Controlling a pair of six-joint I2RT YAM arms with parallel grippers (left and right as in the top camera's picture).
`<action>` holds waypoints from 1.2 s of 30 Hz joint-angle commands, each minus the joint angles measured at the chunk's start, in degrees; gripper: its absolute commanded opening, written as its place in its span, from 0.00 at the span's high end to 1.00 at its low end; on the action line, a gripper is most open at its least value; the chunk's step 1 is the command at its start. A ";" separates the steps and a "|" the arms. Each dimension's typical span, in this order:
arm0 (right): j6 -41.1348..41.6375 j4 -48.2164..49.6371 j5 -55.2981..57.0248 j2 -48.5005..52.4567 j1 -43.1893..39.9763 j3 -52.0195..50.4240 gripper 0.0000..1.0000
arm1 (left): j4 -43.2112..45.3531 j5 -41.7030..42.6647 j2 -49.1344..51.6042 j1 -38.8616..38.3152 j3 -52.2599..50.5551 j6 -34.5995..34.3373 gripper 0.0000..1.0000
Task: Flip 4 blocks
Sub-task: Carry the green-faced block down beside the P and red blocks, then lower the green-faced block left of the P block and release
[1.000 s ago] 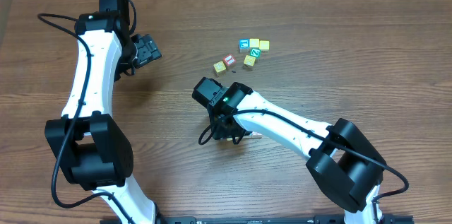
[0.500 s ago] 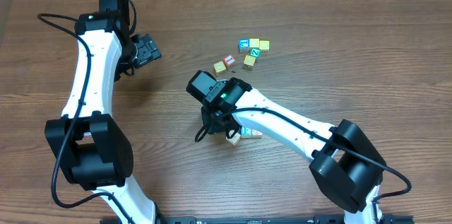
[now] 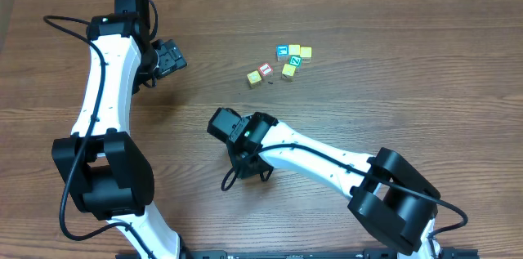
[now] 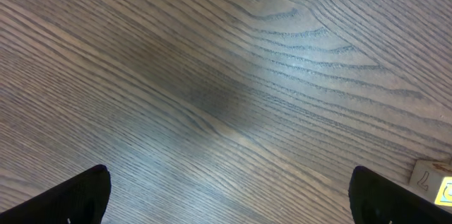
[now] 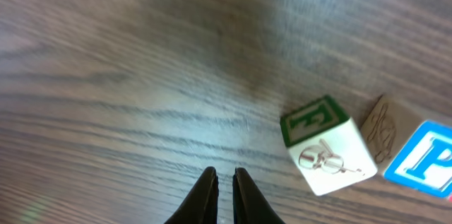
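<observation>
Our right gripper [image 5: 219, 194], fingers nearly together on nothing, has the nearest block [image 5: 326, 145] rightward of its tips; our left gripper [image 4: 236, 199] gapes.

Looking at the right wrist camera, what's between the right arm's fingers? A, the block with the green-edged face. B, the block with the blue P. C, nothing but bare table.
C: the right fingers stand almost together over bare table, while the green-edged block and the blue P block lie off to one side, untouched.
</observation>
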 commanded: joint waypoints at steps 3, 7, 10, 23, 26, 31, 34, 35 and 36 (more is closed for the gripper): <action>-0.31 1.25 6.58 -0.76 0.13 -1.27 0.89 | 0.04 -0.52 -0.98 0.11 0.92 -0.81 0.00; -0.28 1.84 7.87 -0.76 0.09 -1.27 0.89 | 0.04 -0.52 -0.98 0.11 0.92 -0.81 0.00; -0.28 1.86 7.82 -0.76 0.09 -1.27 0.89 | 0.04 -0.52 -0.98 0.11 0.92 -0.81 0.00; -0.31 4.44 6.19 -0.76 0.17 -5.18 0.90 | 0.04 -0.52 -0.98 0.11 0.92 -0.81 0.00; -0.28 5.22 7.67 -0.76 -0.02 -5.27 0.90 | 0.04 -0.52 -0.98 0.11 0.92 -0.81 0.00; -0.28 5.84 10.27 -0.76 -0.33 -5.27 0.90 | 0.04 -0.52 -0.98 0.11 0.92 -0.81 0.00; -0.28 6.69 10.64 -0.76 -0.59 -5.27 0.89 | 0.04 -0.52 -0.98 0.11 0.92 -0.81 0.00; -0.28 7.10 10.64 -0.76 -0.66 -5.27 0.89 | 0.04 -0.52 -0.98 0.11 0.92 -0.81 0.00; -0.28 7.41 10.64 -0.76 -0.66 -5.27 0.89 | 0.04 -0.52 -0.98 0.11 0.92 -0.81 0.00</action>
